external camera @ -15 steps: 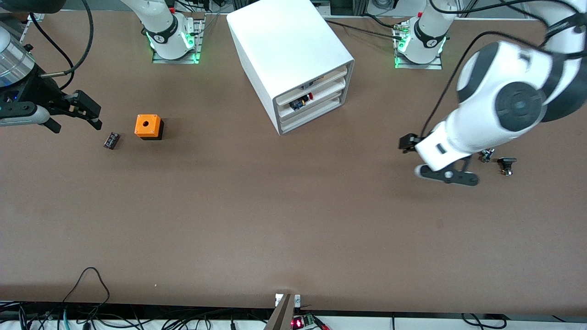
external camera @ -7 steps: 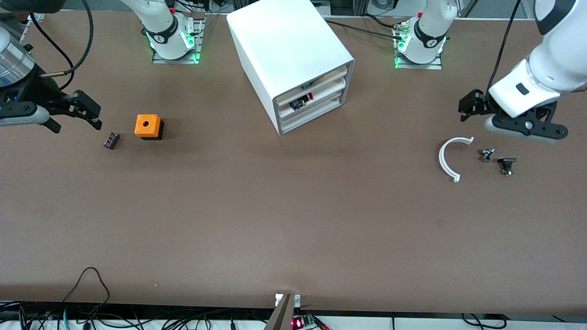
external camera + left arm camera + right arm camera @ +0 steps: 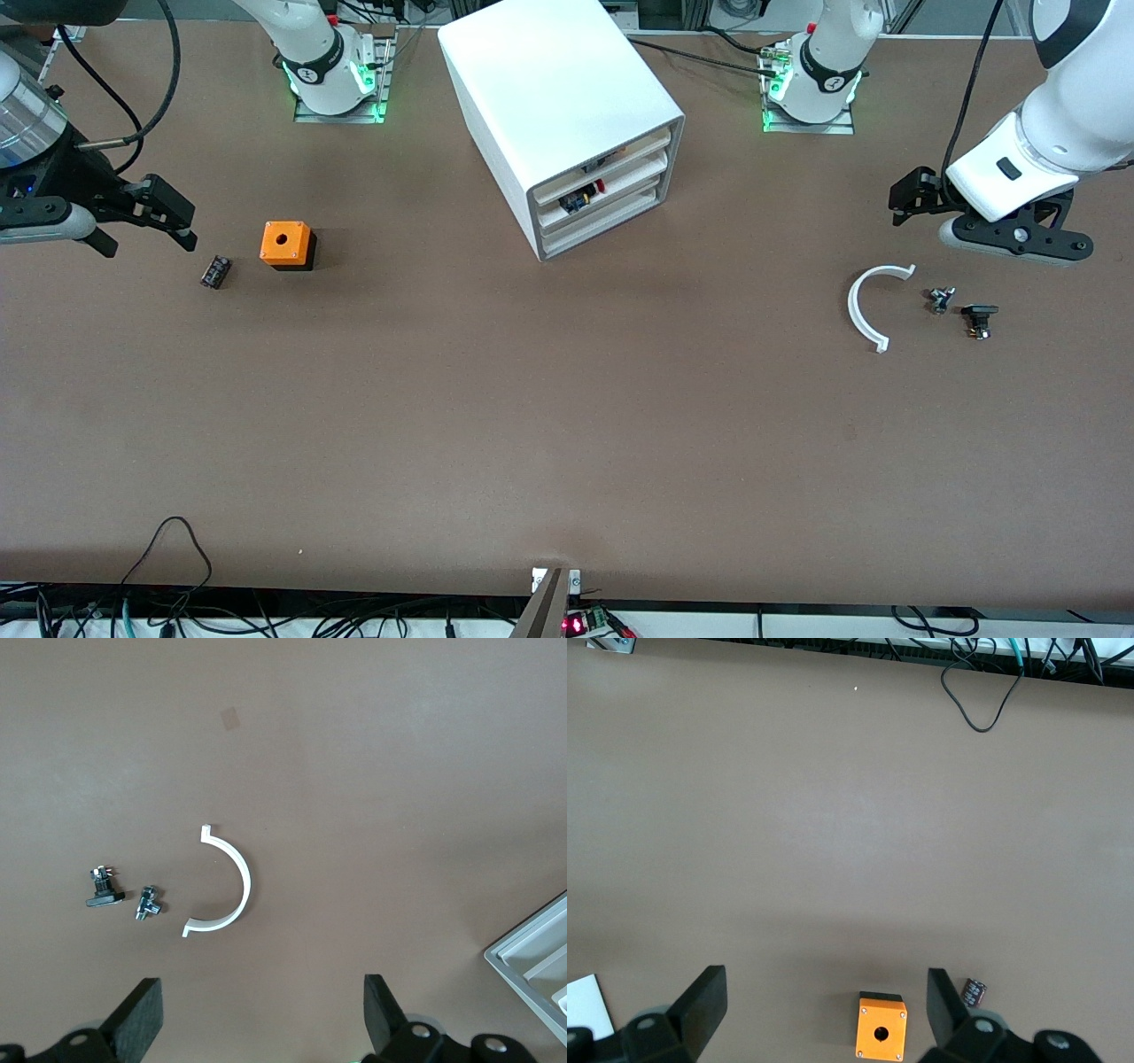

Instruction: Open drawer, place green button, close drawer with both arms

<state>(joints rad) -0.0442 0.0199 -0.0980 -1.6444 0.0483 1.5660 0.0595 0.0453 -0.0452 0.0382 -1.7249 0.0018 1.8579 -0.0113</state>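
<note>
Down in the white cabinet (image 3: 558, 80) in the middle of the table: the drawer (image 3: 604, 221), lowest of three, pushed all the way in. Cannot tell where the button is.

Up over bare table near a white curved piece (image 3: 861, 306): the left gripper (image 3: 908, 199), fingers (image 3: 142, 1014) spread wide, holding nothing.

Up over the table by an orange box (image 3: 286, 244) and a small black part (image 3: 215, 271): the right gripper (image 3: 177, 217), also spread wide, also holding nothing.

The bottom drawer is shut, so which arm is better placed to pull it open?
Probably the left. Neither is close, but the drawer fronts face the left arm's end of the table, and the open left gripper hangs there. The open right gripper waits near the orange box.
</note>
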